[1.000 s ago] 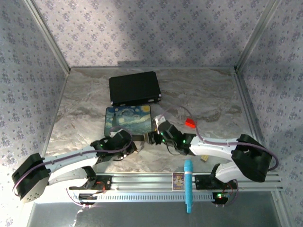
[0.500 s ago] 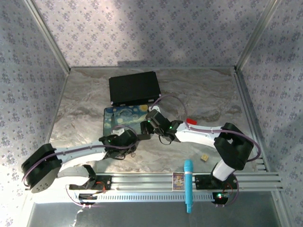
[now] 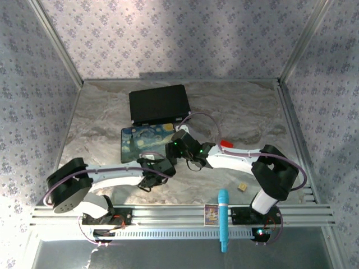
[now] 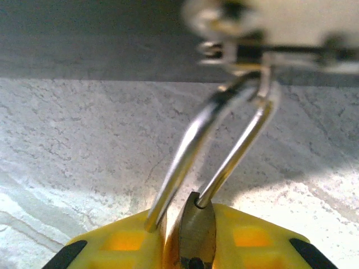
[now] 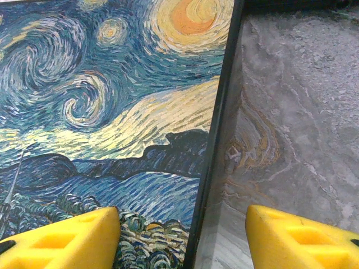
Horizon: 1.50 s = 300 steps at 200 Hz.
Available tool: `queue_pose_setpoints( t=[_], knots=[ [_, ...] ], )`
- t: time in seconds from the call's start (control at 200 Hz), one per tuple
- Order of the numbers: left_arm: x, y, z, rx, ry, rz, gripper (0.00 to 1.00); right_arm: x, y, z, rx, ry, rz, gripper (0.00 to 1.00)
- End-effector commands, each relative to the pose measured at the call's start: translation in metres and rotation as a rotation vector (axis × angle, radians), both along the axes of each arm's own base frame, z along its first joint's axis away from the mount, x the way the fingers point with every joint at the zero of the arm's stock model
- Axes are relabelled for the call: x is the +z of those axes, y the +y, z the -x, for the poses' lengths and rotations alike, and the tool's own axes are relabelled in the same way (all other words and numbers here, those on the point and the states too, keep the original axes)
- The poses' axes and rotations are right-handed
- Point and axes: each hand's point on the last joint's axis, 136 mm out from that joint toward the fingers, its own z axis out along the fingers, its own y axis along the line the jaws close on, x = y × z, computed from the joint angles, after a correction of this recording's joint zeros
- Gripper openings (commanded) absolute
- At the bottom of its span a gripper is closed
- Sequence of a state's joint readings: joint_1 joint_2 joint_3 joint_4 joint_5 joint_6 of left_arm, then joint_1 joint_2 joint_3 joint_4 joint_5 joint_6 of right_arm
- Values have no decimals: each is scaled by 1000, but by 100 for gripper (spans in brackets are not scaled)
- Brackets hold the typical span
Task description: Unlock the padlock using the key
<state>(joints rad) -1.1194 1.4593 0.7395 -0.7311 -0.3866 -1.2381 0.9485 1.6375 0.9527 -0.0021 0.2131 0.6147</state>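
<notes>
Clamping the padlock [image 4: 193, 230], shackle jutting forward, left tool [image 4: 186, 246] sits shut; right tool [image 5: 182, 235] gapes, apparently empty.

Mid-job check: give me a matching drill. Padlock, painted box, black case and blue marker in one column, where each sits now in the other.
1 padlock
2 painted box
3 black case
4 blue marker

A just beyond the painted box
B across the near rail
C clamped between the left fingers
D partly below the open right fingers

Pairs: 1-C, 2-D, 3-A, 4-B
</notes>
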Motion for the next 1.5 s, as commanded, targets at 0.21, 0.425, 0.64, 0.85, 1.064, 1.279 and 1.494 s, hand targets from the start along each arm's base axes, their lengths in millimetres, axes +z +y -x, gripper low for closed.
queue_pose_setpoints(
  t=[0.21, 0.425, 0.64, 0.85, 1.064, 1.279, 1.494],
  knots=[
    [2, -9, 8, -75, 11, -211, 33, -39, -28, 12, -39, 99, 113, 62],
    [11, -24, 8, -105, 2, -170, 44, -25, -25, 9, -7, 71, 87, 64],
    [50, -36, 1, -160, -82, -12, 83, 11, -19, 2, 51, 0, 30, 72],
    [101, -41, -4, -254, -192, 139, 100, 51, -31, 3, 60, -59, -12, 99],
    [125, -3, -17, -234, -241, 163, 100, 63, -46, 35, 129, -74, -69, 91],
    [138, 47, -32, -176, -267, 113, 100, 40, -10, 82, 284, -26, -26, 78],
    [138, 80, -40, -72, -257, 143, 100, -3, 53, 114, 413, 30, 2, 67]
  ],
)
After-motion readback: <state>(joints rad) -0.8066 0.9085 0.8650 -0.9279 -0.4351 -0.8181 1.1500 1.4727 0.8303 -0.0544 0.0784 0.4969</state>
